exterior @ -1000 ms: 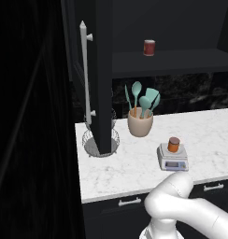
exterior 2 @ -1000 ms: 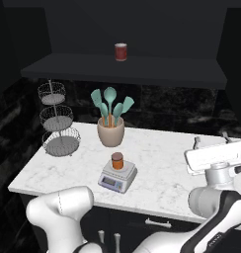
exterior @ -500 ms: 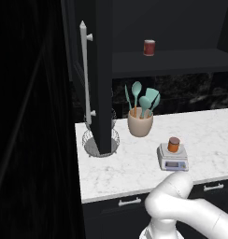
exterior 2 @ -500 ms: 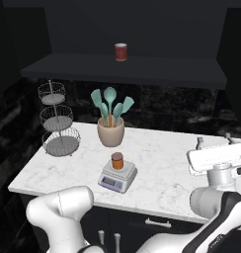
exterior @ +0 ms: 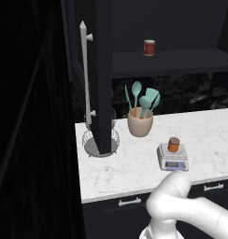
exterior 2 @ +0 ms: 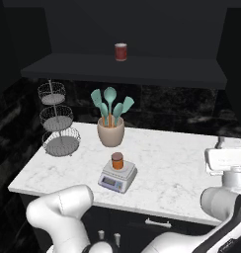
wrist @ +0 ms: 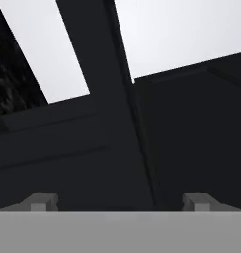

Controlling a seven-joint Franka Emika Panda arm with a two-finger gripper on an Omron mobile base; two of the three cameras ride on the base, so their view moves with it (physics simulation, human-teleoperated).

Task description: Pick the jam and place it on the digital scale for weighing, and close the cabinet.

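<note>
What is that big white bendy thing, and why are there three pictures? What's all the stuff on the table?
The white thing is a robot arm. Two cameras sit behind it, left and right; a third rides on its hand, where the gripper shows its jaws apart, holding nothing. On the marble counter a small orange jam jar stands on a digital scale. Behind is a cup of green spoons and a wire basket stand. A red jar sits on the shelf. The cabinet door is open.
</note>
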